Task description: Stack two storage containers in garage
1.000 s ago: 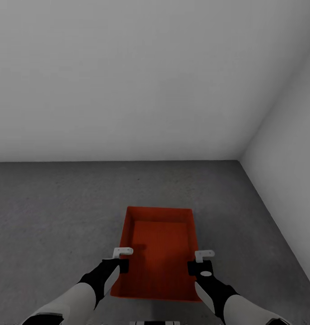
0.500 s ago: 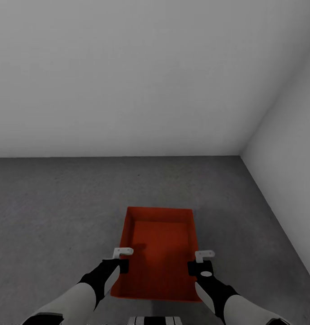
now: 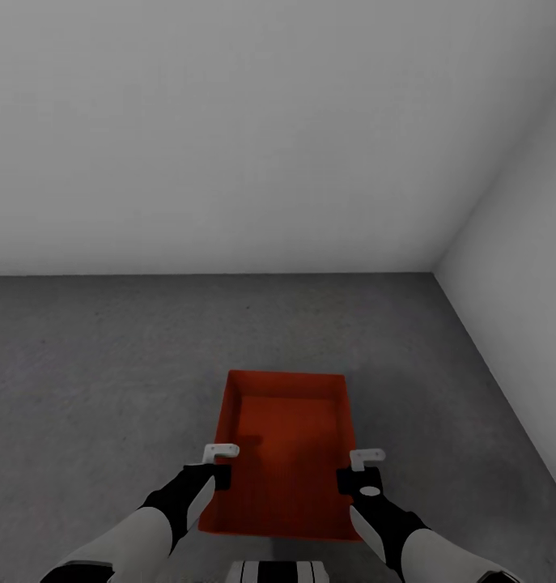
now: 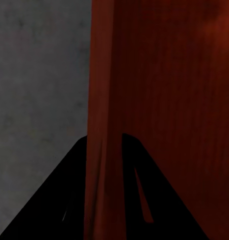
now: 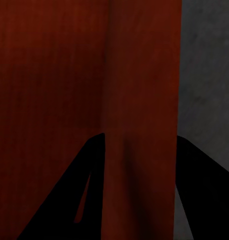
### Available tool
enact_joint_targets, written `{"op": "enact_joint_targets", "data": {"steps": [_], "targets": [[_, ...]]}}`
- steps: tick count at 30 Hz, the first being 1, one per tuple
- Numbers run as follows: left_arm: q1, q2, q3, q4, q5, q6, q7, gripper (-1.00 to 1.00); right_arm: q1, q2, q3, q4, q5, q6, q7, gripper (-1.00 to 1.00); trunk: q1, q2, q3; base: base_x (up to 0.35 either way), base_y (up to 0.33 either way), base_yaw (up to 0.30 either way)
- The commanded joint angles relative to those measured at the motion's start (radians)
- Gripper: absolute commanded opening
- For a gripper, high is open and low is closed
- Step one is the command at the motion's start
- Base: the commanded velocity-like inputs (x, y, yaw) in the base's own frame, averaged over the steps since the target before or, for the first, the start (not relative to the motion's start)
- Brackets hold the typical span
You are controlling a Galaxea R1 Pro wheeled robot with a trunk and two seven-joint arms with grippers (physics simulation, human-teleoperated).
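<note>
Both jaws clamp the container's (image 3: 286, 449) long side walls, its length pointing toward the far wall (image 3: 229, 138)

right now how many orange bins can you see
1: the orange bin is gripped on its two long walls by the left gripper and right gripper, over the concrete floor.

I stand in a bare garage-like room. Rough dark grey concrete floor (image 3: 108, 389) fills the lower half of my head view. Plain white walls (image 3: 229, 138) take the upper half and the right edge, meeting in a corner at right of centre. No furnishings stand here.
</note>
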Motion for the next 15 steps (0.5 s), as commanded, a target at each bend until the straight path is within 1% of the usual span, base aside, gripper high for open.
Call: {"op": "enact_joint_targets", "data": {"steps": [1,6,15], "targets": [[0.0,0.0,-0.013,-0.005,-0.018,0.007,0.01,-1.0,-0.001,0.0,0.015,0.018,-0.025,0.0,-0.011,-1.0,0.0,0.0,-0.001,0.0,0.0,0.0],[0.0,0.0,-0.013,-0.005,-0.018,0.007,0.009,-1.0,-0.001,0.0,0.015,0.018,-0.025,0.0,-0.011,-1.0,0.0,0.0,-0.003,0.0,0.0,0.0],[0.0,0.0,-0.013,-0.005,-0.018,0.007,0.009,-1.0,-0.001,0.0,0.015,0.018,-0.025,0.0,-0.011,-1.0,0.0,0.0,-0.016,0.0,0.0,0.0]]}}
